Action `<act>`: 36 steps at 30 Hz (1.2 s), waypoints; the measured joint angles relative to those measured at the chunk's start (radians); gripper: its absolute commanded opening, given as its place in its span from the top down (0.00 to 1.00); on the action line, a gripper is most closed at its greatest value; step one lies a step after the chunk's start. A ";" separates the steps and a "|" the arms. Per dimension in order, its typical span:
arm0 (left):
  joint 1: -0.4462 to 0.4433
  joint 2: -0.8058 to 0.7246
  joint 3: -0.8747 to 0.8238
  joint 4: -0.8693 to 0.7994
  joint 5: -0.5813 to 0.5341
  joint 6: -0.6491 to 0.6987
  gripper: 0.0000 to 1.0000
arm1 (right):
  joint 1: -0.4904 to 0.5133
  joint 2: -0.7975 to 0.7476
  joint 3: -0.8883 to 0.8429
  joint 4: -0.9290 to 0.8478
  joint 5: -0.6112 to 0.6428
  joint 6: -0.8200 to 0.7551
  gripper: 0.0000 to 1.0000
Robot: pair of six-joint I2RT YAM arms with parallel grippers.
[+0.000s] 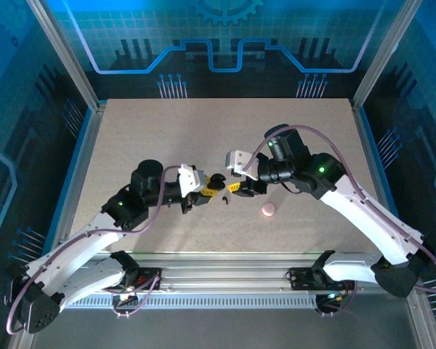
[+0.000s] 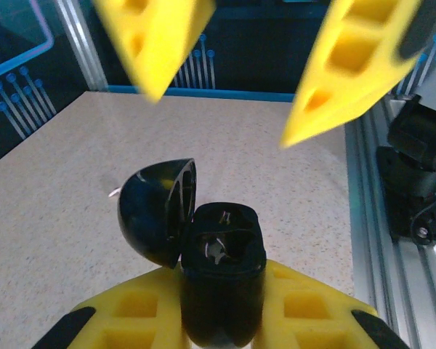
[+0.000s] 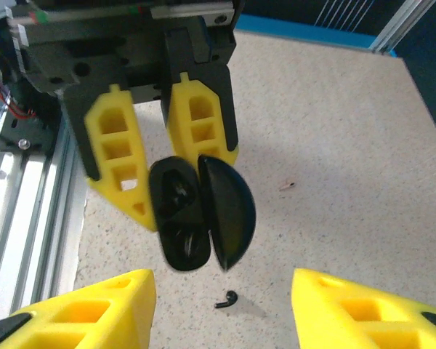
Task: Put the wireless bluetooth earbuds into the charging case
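Observation:
My left gripper [image 2: 221, 291] is shut on the black charging case [image 2: 221, 233] and holds it off the table with its lid [image 2: 156, 211] swung open. In the right wrist view the case [image 3: 180, 218] faces the camera between the left gripper's yellow fingers [image 3: 116, 156]. One tiny black earbud [image 3: 227, 299] lies on the table under the case, also seen from above as a speck, the earbud [image 1: 224, 198]. The case's wells are dark, and I cannot tell whether the second earbud sits inside. My right gripper [image 3: 221, 280] hangs open just in front of the case, with nothing between its fingers.
A small pink round object [image 1: 268, 210] lies on the speckled table [image 1: 203, 131] to the right of the grippers. A tiny bit of debris [image 3: 287, 187] rests beyond the case. An aluminium rail [image 1: 218, 265] runs along the near edge, and frame posts stand at the corners.

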 measured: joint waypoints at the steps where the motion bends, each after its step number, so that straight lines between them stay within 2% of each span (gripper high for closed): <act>1: 0.018 -0.003 -0.007 0.006 0.003 -0.014 0.89 | -0.003 -0.006 0.000 0.009 -0.002 0.017 0.46; 6: 0.153 -0.033 -0.053 0.042 0.034 -0.132 0.89 | -0.003 0.001 0.003 0.043 0.016 0.172 0.43; 9: 0.255 -0.070 -0.095 0.072 0.051 -0.217 0.89 | -0.003 0.047 0.034 0.043 0.042 0.300 0.42; 13: 0.348 -0.106 -0.127 0.085 0.052 -0.309 0.89 | 0.011 0.138 0.092 0.035 0.098 0.479 0.45; 23: 0.556 -0.125 -0.164 0.087 -0.052 -0.495 0.89 | 0.137 0.349 0.140 0.031 0.196 0.810 0.49; 28: 0.652 -0.109 -0.164 0.085 -0.115 -0.558 0.89 | 0.204 0.487 0.196 0.037 0.233 0.928 0.51; 36: 0.781 -0.101 -0.164 0.037 -0.200 -0.620 0.88 | 0.303 0.794 0.417 0.032 0.290 1.004 0.53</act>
